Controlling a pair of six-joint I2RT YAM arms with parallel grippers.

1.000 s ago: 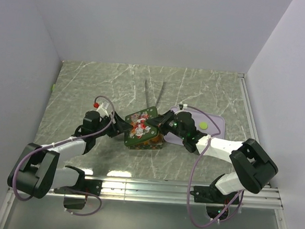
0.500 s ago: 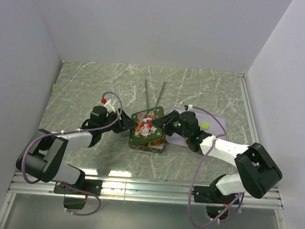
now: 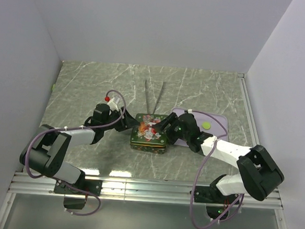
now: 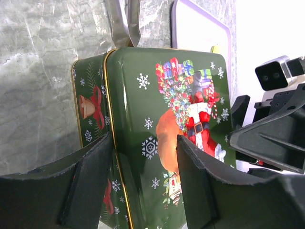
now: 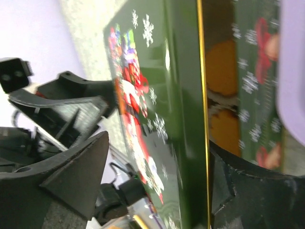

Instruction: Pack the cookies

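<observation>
Tin (image 3: 149, 132) sits between the two arms, lid not fully seated.
Cookies (image 5: 222, 66) are inside the tin, orange showing through the gap under the lid (image 4: 138, 100). Right gripper (image 5: 159, 143) released, fingers wide either side of the lid. Left gripper (image 4: 145, 143) astride the tin's edge; can't tell if it's gripping.

the tin (image 3: 149, 131) was painted metal, glossy dark green, with a printed christmas picture and a thin bright gold rim. its lid (image 4: 157, 119) was smooth enough to carry pale highlights. beyond the tin lay tongs (image 3: 154, 92) of bare, shiny metal. the tray (image 3: 217, 120) just right of the tin looked like smooth lilac plastic with a dull finish. under the tin, the table (image 3: 92, 84) had a grey-green marbled stone look with a faint sheen. at the tin, the left gripper (image 4: 145, 140) and right gripper (image 5: 159, 143) had fingers (image 4: 90, 186) of matt black plastic, rough along the edges.
</observation>
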